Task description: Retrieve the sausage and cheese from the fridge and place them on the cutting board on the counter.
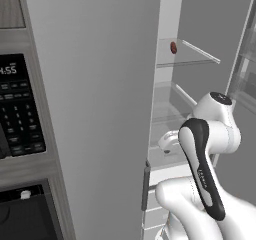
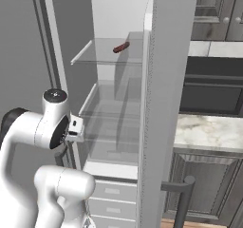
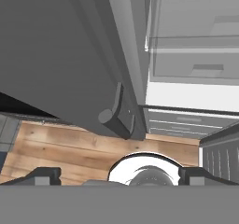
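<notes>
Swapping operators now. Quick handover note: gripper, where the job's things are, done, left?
Gripper: open, empty, pointing down at the floor by the fridge door.
Fridge: one door open. Sausage lies on the upper glass shelf.
Cheese and cutting board: not spotted from here. Counter lies right of the fridge.
Done: door opened.
Left: pick sausage, find cheese, put both on the board.

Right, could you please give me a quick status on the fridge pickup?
Gripper open, empty, low by fridge door. Sausage on upper glass shelf. Cheese not spotted. Path looks unobstructed.
</notes>
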Controlling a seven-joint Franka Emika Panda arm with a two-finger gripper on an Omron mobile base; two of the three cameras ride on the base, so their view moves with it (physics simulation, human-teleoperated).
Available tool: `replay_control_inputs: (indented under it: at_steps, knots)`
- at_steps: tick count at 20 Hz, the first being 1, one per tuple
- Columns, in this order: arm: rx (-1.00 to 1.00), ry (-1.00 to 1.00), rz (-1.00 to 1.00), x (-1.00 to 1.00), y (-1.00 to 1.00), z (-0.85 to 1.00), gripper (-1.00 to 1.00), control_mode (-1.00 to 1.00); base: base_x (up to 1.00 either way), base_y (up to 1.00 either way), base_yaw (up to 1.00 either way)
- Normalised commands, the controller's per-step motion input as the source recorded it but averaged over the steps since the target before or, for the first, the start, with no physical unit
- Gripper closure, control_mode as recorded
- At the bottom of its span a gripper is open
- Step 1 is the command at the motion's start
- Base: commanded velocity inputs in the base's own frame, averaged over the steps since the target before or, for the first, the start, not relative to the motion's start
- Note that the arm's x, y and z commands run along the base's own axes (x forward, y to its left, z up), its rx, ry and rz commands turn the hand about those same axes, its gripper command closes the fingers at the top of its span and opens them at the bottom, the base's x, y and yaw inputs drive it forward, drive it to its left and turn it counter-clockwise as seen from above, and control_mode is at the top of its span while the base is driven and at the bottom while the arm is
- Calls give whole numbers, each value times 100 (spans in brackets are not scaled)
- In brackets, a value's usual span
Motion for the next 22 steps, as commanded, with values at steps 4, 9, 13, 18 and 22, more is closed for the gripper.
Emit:
replay_control_inputs:
  at_steps: [4,9,13,18,22]
  knots:
    - [0,0,0,0,0,0,-100,-100,0,0,0]
    - [0,0,0,-6,0,-2,-100,-100,0,0,0]
    - [0,0,-2,-11,0,-7,-100,-100,0,0,0]
    - [0,-9,-6,0,-36,26,-100,-100,0,0,0]
    - [-1,-11,-10,0,-65,51,-100,-100,0,0,0]
